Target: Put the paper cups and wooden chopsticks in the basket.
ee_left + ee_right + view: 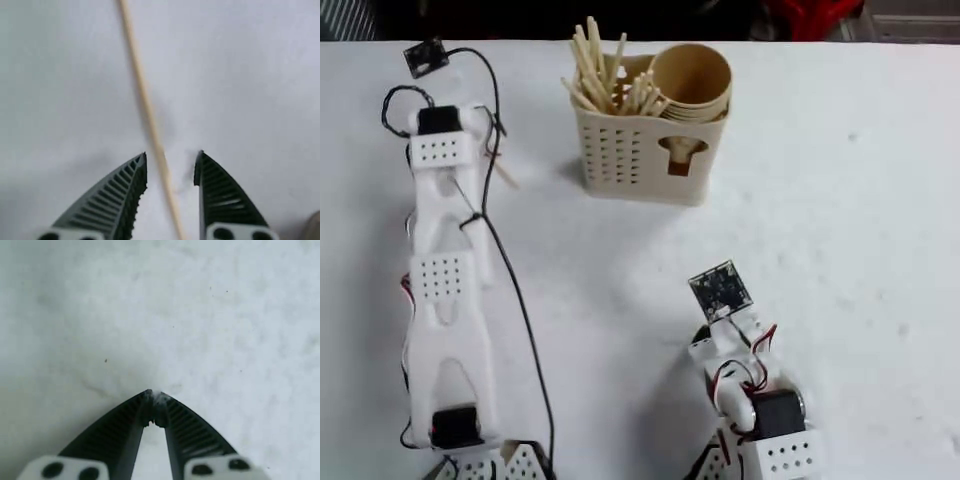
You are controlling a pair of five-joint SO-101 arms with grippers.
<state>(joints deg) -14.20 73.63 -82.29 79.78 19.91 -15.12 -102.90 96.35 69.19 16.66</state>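
Note:
A single wooden chopstick (142,95) lies flat on the white table, running between the fingers of my left gripper (172,159), which is open and straddles it close to the surface. In the high view this chopstick (504,173) pokes out beside the head of the left arm (442,270), left of the basket. The cream basket (638,165) at the far middle holds a bundle of chopsticks (603,72) and stacked paper cups (692,80). My right gripper (154,396) is shut on nothing, tips over bare table, with its arm (755,400) at the near right.
A black cable (517,290) trails along the left arm toward the near edge. A small dark board (425,55) sits at the far left by the table's back edge. White tabletop (840,220) stretches to the right of the basket.

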